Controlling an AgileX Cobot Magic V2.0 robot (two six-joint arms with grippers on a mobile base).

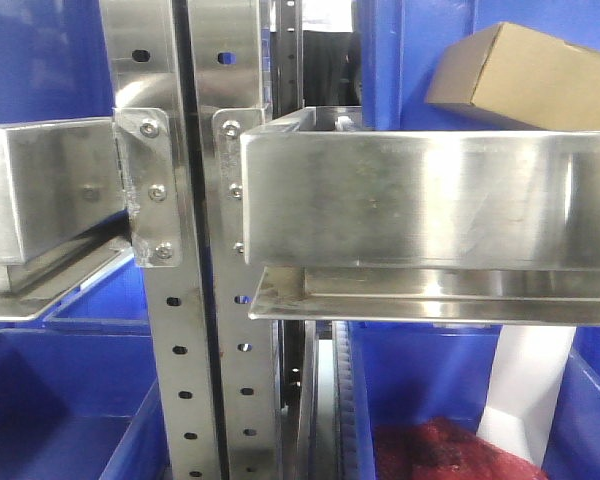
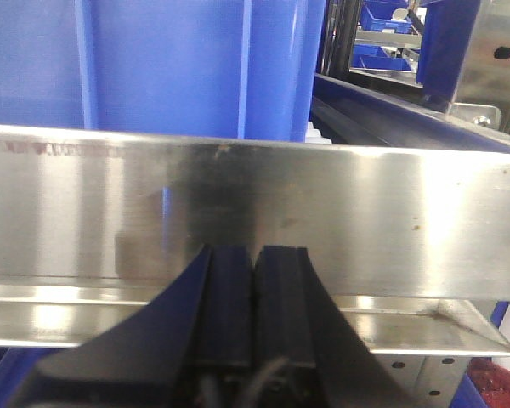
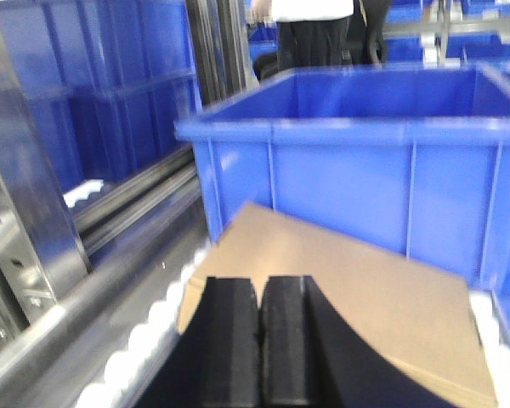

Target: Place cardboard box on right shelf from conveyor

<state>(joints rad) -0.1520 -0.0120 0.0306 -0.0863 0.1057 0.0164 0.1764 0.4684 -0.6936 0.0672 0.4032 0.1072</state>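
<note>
Right gripper (image 3: 260, 340): the two black pads are pressed together with only a thin seam between them, and nothing is between them. It hangs just over the near edge of the cardboard box.
Left gripper (image 2: 253, 310): the pads are together too, empty, close in front of the brushed front lip of a steel shelf tray (image 2: 255, 217).
Cardboard box (image 3: 340, 297): plain tan, it lies tilted with one corner toward the camera. In the front view the cardboard box (image 1: 525, 75) shows above the rim of the right shelf, at the top right, slanted.
Right shelf (image 1: 430, 200): shiny steel tray with a tall front lip, screwed to the perforated upright (image 1: 235, 300). Whether the box touches the tray floor, I cannot tell; the lip hides it.
Blue bin (image 3: 357, 161): it stands just behind the box, its wall near the box's far edge.
White rollers (image 3: 140, 340): they run along the left of the box, beside a steel rail.
Open room: a free gap to the left of the box, over the rollers; behind, the bin wall closes the way.
Left shelf (image 1: 40, 190): narrower tray, on the other side of the uprights.
</note>
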